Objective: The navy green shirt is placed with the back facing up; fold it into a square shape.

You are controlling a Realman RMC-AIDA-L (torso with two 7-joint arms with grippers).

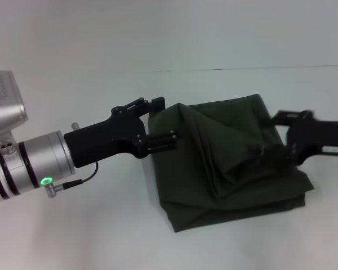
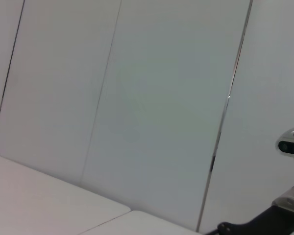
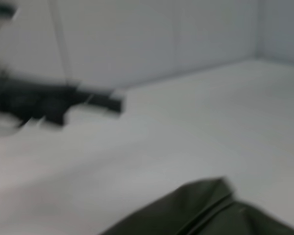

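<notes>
Plainly, navy green shirt (image 1: pixel 225 163) folded, no lettering showing, both grippers beside.

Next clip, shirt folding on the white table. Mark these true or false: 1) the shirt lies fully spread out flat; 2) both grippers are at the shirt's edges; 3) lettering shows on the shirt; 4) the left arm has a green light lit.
1) False. The shirt is already folded into a rough, bunched block.
2) True. The left gripper is at its left edge and the right gripper at its right edge.
3) False. Only plain dark green cloth shows.
4) True. A green light glows on the left arm's wrist.
</notes>
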